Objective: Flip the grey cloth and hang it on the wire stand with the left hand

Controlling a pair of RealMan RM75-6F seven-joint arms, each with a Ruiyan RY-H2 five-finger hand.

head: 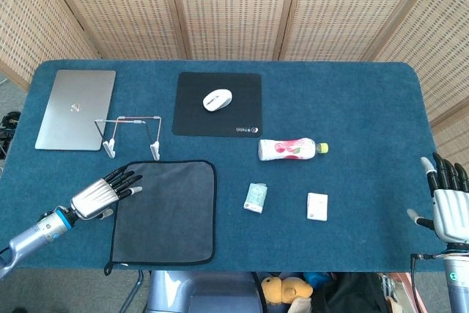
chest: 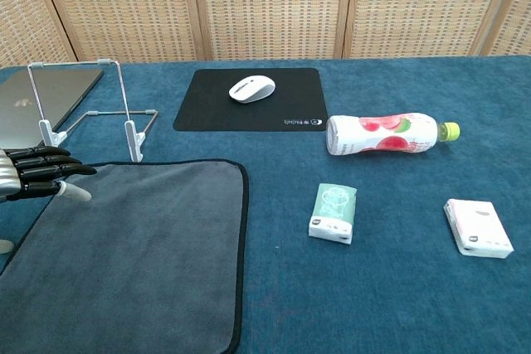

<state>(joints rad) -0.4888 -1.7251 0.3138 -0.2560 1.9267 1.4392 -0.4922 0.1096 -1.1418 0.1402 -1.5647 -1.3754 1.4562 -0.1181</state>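
Observation:
The grey cloth (head: pixel 167 211) (chest: pixel 133 250) lies flat on the blue table, near the front left, with a dark hem. Behind it stands the wire stand (head: pixel 130 135) (chest: pixel 90 118), upright on white feet. My left hand (head: pixel 102 191) (chest: pixel 37 175) hovers at the cloth's far left corner, fingers stretched out and apart, tips over the cloth's edge, holding nothing. My right hand (head: pixel 447 196) is held above the table's right front edge, fingers spread upward and empty; the chest view does not show it.
A silver laptop (head: pixel 75 108) lies at the back left. A white mouse (head: pixel 217 100) sits on a black pad (head: pixel 218 104). A pink-labelled bottle (head: pixel 292 149) lies on its side. A green packet (head: pixel 256 197) and a white box (head: pixel 317 206) lie mid-table.

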